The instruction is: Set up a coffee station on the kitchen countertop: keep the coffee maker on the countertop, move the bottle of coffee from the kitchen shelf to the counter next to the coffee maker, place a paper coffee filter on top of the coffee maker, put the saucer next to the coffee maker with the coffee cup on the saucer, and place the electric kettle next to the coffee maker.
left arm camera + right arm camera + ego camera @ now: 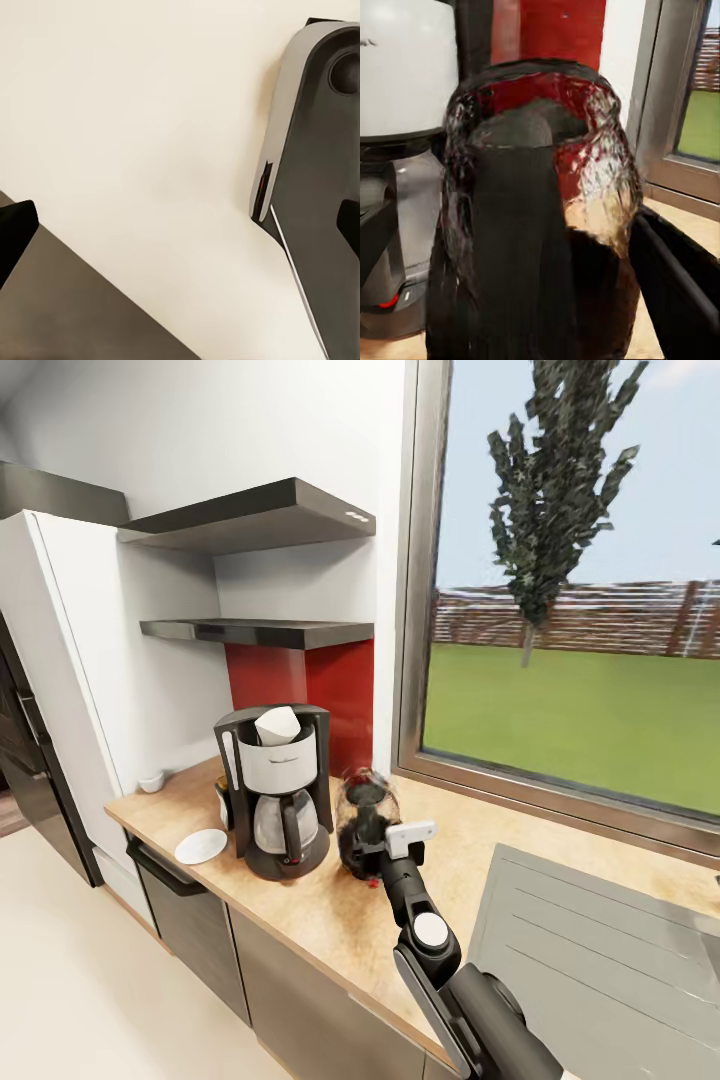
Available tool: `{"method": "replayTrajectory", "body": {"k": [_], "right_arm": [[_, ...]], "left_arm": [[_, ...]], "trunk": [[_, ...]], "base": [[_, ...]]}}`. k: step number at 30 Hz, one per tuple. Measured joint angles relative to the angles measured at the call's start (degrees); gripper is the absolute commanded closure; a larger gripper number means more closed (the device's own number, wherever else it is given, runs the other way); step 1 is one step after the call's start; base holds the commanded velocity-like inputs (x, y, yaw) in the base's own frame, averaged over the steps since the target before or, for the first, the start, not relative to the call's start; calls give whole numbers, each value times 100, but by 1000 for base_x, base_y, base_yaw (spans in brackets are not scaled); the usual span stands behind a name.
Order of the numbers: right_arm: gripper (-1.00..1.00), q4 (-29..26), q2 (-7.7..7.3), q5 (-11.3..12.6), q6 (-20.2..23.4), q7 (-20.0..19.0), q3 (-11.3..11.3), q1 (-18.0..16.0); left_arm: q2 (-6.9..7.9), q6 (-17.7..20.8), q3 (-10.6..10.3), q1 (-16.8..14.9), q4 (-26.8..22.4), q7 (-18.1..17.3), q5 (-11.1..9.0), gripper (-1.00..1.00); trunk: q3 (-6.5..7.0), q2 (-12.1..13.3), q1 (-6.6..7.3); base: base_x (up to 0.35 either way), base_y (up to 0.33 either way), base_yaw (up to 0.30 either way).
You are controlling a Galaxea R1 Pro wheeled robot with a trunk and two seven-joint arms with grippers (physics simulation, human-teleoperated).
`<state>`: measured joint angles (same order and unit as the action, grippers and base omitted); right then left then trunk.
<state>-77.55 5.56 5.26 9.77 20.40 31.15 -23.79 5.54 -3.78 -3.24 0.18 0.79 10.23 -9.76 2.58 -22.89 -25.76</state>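
on the tan, speckled countertop (330, 920) stands the coffee maker (275, 790), a tall black machine with a pale grey-white middle and a glass carafe with a black handle; a white paper coffee filter (276, 726) sits in its top. just beside it, toward the window, is the electric kettle (366, 822), rounded clear glass on a black base, its wall glinting with red from the backsplash (300, 680) in my right wrist view (540, 210). my right gripper (385, 850) is at the kettle's near side, its black fingers (675, 277) spread wide on either flank of the glass; i cannot tell if they press on it. a small round white saucer (201, 846) lies flat on the other side of the coffee maker, and a little white coffee cup (151, 781) stands apart near the wall, by the tall white cabinet (70, 660). two dark grey shelves (260, 630) hang above. my left wrist view shows cream floor (135, 135); how my left gripper stands i cannot tell.
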Motion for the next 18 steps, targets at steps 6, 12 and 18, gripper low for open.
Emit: {"method": "replayTrajectory", "body": {"k": [6, 12, 18], "right_arm": [[-100, 0, 0, 0, 0, -1, 0, 0], [-100, 0, 0, 0, 0, -1, 0, 0], [-100, 0, 0, 1, 0, -1, 0, 0]], "left_arm": [[0, -4, 0, 0, 0, 0, 0, -100], [0, -5, 1, 0, 0, 0, 0, -100], [0, -5, 0, 0, -1, 0, 0, -100]], "trunk": [[0, 0, 0], [0, 0, 0], [0, 0, 0]], "base": [[0, 0, 0], [0, 0, 0], [-4, 0, 0]]}}
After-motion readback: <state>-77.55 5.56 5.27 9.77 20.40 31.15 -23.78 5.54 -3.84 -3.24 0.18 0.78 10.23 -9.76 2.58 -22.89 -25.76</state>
